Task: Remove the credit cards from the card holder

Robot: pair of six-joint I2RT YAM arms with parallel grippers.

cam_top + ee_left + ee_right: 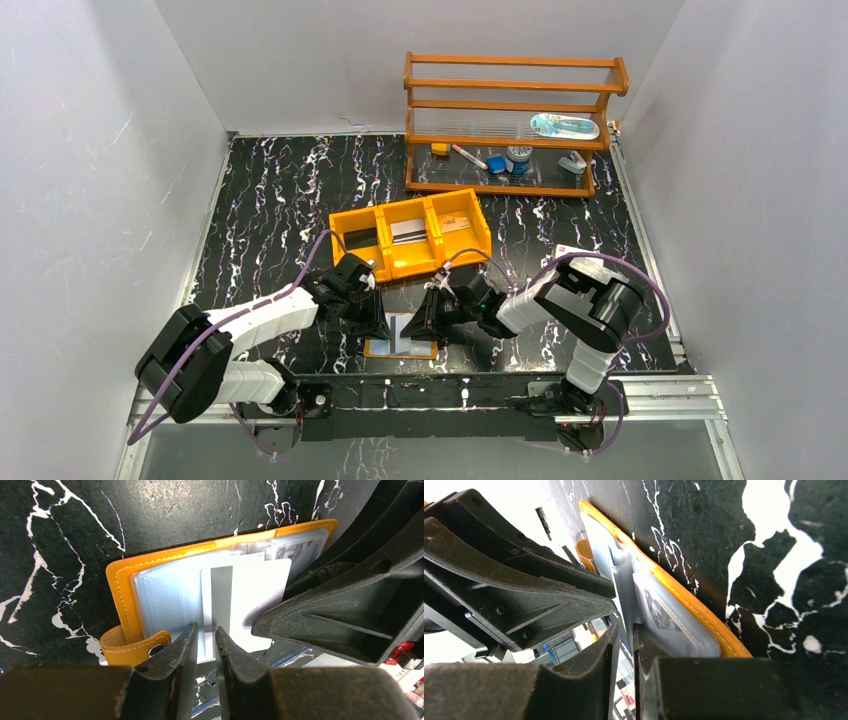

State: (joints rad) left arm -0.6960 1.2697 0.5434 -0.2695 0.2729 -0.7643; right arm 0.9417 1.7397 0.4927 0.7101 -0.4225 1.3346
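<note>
Right claw [626,630] close beside left claw [615,600]

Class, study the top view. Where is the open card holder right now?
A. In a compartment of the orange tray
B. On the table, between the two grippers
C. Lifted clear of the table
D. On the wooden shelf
B: the card holder lies open on the black marbled table, with the left gripper and the right gripper on either side of it, nearer the arms than the orange tray.
</note>
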